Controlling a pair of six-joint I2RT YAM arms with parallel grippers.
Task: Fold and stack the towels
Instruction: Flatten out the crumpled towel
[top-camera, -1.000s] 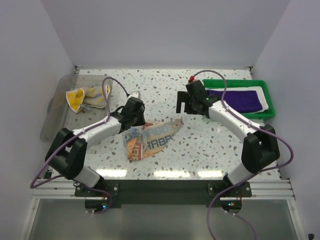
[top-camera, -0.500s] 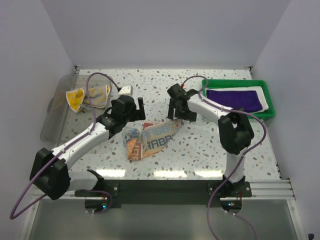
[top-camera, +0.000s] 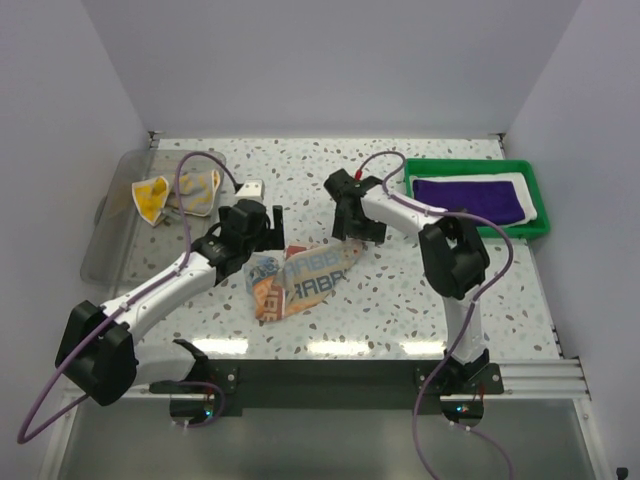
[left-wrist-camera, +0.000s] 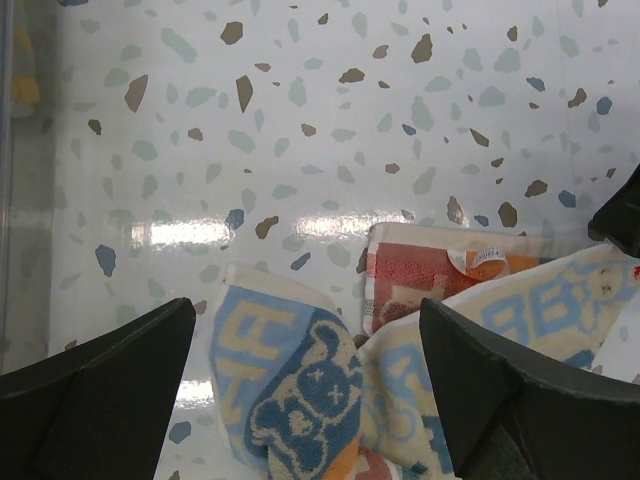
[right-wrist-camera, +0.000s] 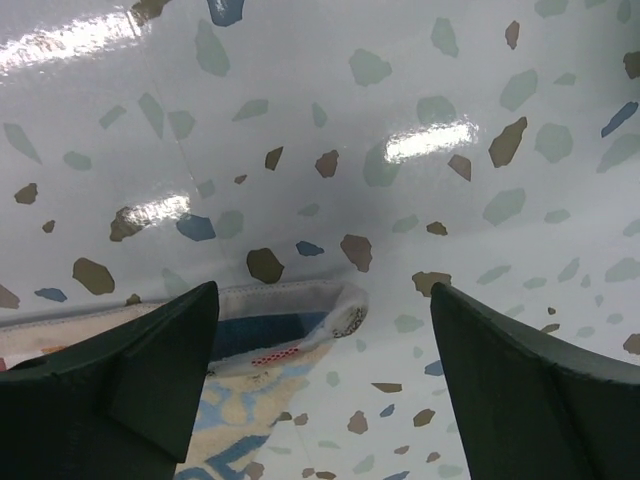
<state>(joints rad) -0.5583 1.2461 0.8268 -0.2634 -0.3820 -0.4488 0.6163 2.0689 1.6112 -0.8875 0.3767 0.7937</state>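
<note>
Top external has the lettered towel (top-camera: 300, 275) lying crumpled in the middle of the tabletop (top-camera: 400, 300), between the two arms. Left gripper (top-camera: 268, 226) hangs over the towel's left end, jaws spread wide with nothing in them. Right gripper (top-camera: 360, 232) is at the far right corner, jaws spread too. Right wrist view shows the hem lying between them, not pinched. Purple towel (top-camera: 468, 196) lies flat on a white towel (top-camera: 524, 179) in the green tray (top-camera: 480, 234).

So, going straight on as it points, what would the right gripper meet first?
Probably the lettered towel, its corner between the open fingers of the right gripper; bare table just beyond, depth unclear.
</note>
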